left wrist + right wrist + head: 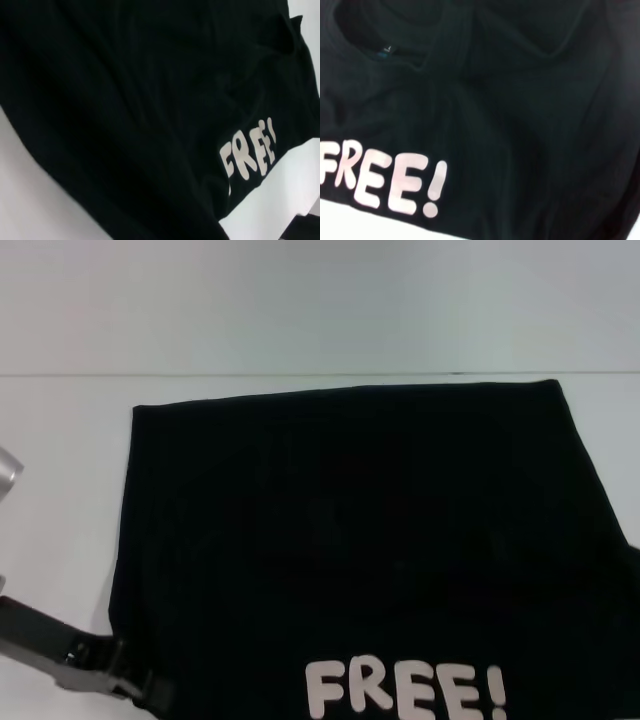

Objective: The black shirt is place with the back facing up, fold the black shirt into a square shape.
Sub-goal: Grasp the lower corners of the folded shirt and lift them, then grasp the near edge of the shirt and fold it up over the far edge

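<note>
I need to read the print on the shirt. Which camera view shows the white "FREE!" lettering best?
The right wrist view: the "FREE!" lettering on the black shirt is large and complete. The head view cuts off its lower edge; the left wrist view shows it small and tilted.

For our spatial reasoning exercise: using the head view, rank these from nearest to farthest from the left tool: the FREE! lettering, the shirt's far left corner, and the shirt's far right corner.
1. FREE! lettering, on the near edge of the black shirt, just right of the left tool.
2. Far left corner, straight ahead of it.
3. Far right corner, diagonally across.
</note>
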You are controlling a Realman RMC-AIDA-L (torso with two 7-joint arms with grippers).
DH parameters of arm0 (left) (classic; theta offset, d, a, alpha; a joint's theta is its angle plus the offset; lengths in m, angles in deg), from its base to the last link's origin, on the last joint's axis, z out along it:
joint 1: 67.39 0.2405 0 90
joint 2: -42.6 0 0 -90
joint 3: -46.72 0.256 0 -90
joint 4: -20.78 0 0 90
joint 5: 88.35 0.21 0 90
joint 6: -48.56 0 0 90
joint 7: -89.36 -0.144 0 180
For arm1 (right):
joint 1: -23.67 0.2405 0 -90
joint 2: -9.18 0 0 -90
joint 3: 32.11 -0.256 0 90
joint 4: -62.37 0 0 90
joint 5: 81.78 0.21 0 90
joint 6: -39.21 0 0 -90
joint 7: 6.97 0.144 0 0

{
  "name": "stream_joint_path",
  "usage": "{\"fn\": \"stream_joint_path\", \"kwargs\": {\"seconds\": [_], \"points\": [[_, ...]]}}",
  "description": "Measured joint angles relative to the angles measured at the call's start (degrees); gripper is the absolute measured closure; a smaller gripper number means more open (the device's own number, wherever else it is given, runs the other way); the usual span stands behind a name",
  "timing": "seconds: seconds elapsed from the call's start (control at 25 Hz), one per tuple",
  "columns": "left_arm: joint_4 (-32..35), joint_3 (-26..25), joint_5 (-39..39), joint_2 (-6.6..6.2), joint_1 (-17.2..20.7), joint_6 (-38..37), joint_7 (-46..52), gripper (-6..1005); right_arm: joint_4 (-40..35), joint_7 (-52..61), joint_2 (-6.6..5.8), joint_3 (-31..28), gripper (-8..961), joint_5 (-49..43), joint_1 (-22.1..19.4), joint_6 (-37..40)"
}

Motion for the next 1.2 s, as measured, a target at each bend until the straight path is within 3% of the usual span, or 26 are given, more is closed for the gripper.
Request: {"fn": "stream_joint_path", "kwargs": {"seconds": [0.24, 0.32, 0.48, 0.6, 0.68, 0.72, 0.8, 0.92, 1.04, 1.2], "points": [[-0.68, -3.67, -3.07, -0.45, -0.57, -4.20, -3.83, 986, 0.40, -4.41, 0.52, -6.04, 858, 2.33, 0.92, 3.27], [-1.18, -6.30, -6.73, -1.15, -1.22, -6.00, -4.73, 986, 0.71, -5.84, -0.24, -9.69, 855, 5.53, 1.99, 4.20], [-1.93, -9.99, -9.31, -2.14, -3.57, 0.93, -1.55, 986, 6.66, -6.76, -4.04, -15.30, 848, 9.87, 5.08, -3.10], [-5.13, -10.71, -9.66, -2.57, -5.63, 12.11, 0.90, 987, 15.83, -7.19, -6.93, -16.48, 843, 11.14, 7.51, -15.02], [-9.33, -10.27, -9.73, -3.15, -7.70, 24.21, 2.42, 987, 20.03, -7.43, -7.89, -16.53, 840, 11.63, 8.87, -22.51], [-9.33, -10.27, -9.73, -3.15, -7.70, 24.21, 2.42, 987, 21.59, -7.49, -7.89, -16.56, 838, 11.72, 9.63, -26.45], [-11.92, -9.30, -9.71, -3.22, -9.28, 32.67, 3.06, 987, 23.40, -7.57, -7.20, -16.39, 835, 11.93, 10.90, -33.28], [-13.65, -6.50, -9.67, -2.41, -10.65, 40.78, 4.22, 987, 25.13, -7.71, -4.44, -14.32, 830, 11.97, 13.27, -42.87], [-13.80, -1.99, -9.57, -0.93, -11.31, 47.21, 6.12, 986, 25.55, -7.41, -2.32, -11.71, 825, 11.84, 14.78, -48.82], [-11.92, 2.84, -9.52, -0.30, -11.71, 49.69, 6.72, 986, 25.31, -7.24, -1.11, -10.54, 818, 11.89, 16.52, -52.22]]}}
